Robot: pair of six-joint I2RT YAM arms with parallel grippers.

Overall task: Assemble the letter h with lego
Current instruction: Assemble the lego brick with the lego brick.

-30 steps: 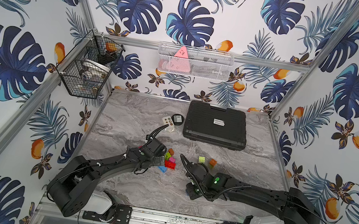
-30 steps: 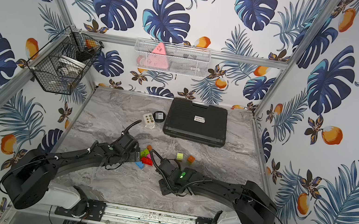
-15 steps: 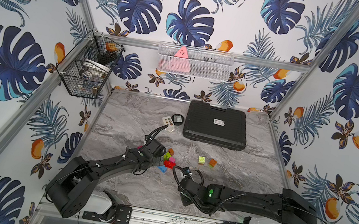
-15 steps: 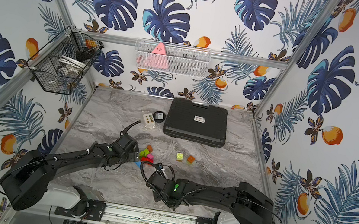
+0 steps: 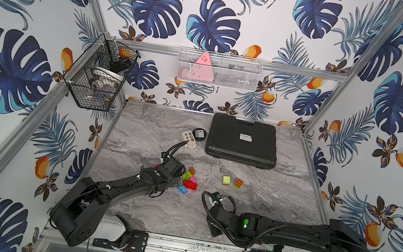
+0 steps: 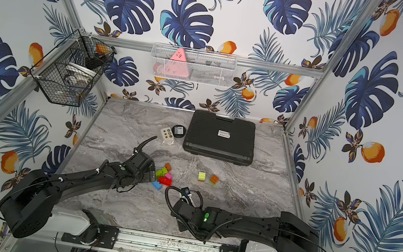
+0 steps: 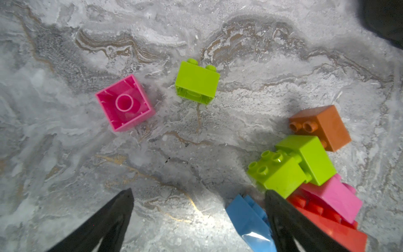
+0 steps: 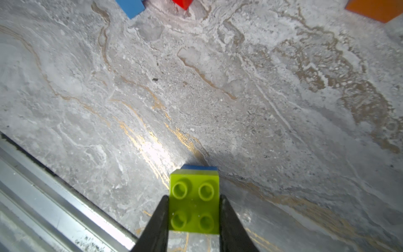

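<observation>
Bare table [image 5: 211, 172] opens between brick pile [image 5: 189, 181] and two lone bricks [image 5: 226, 180]; black case [image 5: 242, 141] blocks the rear.

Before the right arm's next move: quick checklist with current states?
1. Grip: right gripper shut on lime green brick: ok.
2. Stack: blue brick joined to it: cannot tell, only an edge shows.
3. Free arm: left gripper open, nothing between its fingers: ok.
4. Its fingers clear of light blue brick: cannot tell, one overlaps it.
5. Bare table ahead of the right gripper: ok.
6. Letter h formed: not ok, no h shape shows in the pile.
</observation>
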